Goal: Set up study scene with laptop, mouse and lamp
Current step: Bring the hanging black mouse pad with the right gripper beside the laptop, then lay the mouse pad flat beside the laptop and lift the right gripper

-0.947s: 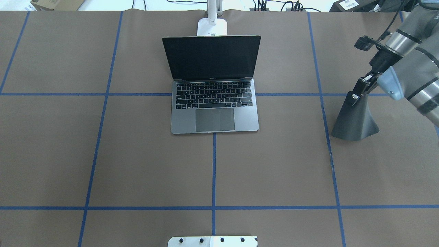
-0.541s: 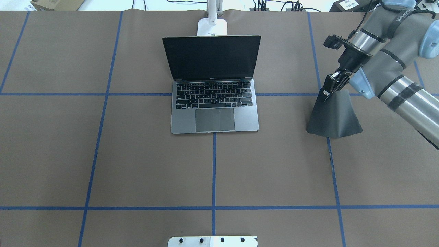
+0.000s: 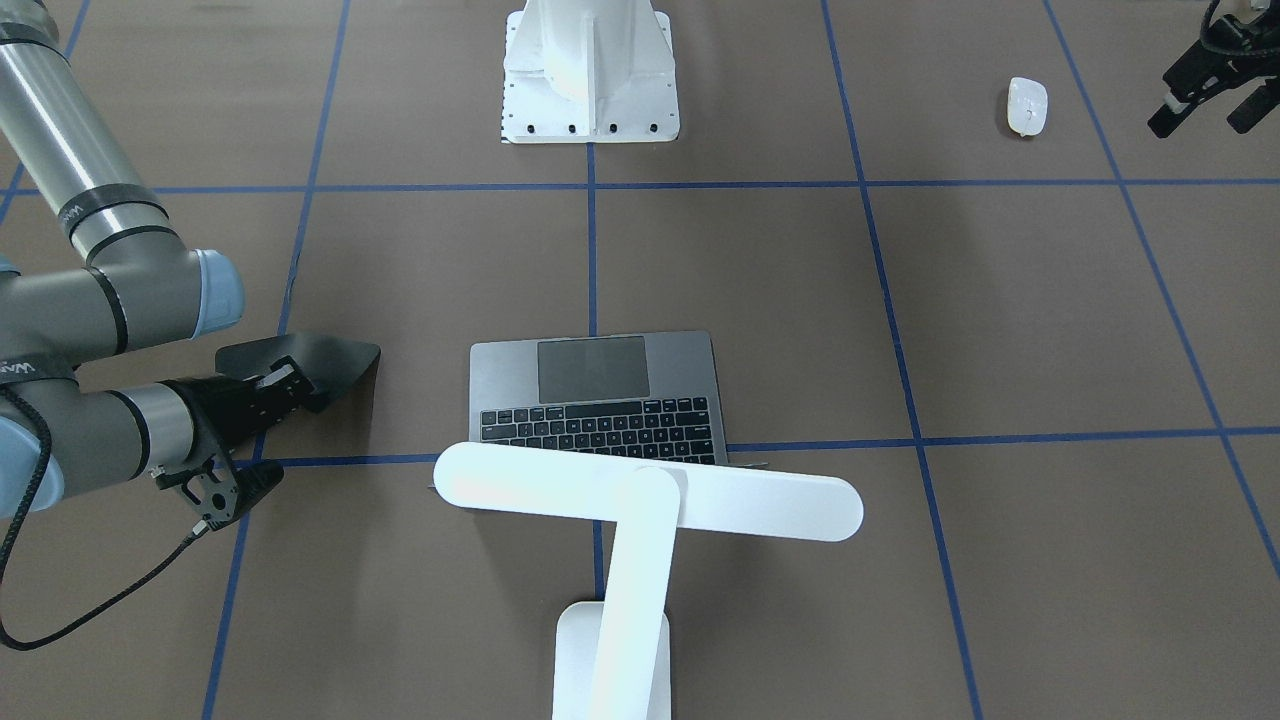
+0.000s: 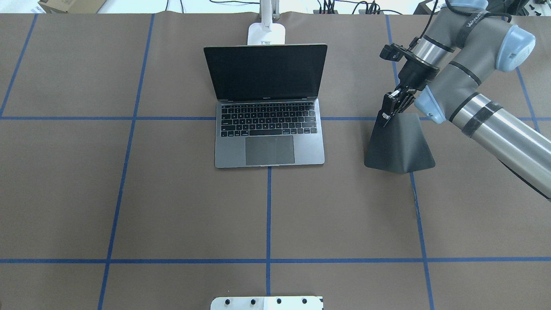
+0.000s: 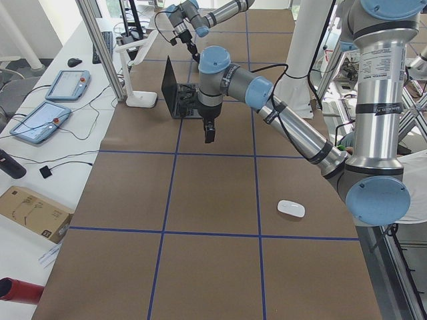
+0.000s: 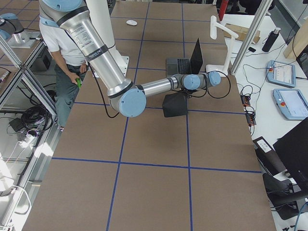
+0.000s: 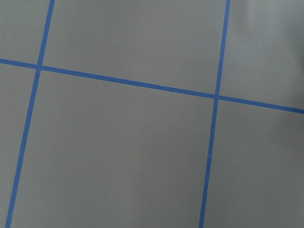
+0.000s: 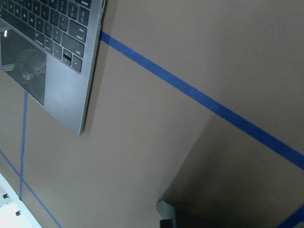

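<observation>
This is a robotics lab. The table is wrapped in brown paper and marked into large squares with blue tape. A grey industrial arm with pale blue joint caps reaches over it, and a white pedestal is bolted to its surface. Aluminium frame posts stand along the edge. On the white side bench lie two teach pendants, loose cables and a cardboard box. Coiled cables lie on the floor, near a standing person.

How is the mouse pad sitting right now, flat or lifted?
Partly lifted: the mouse pad is held by the right gripper, pinched at its top edge. Its lower part rests on the table.
</observation>
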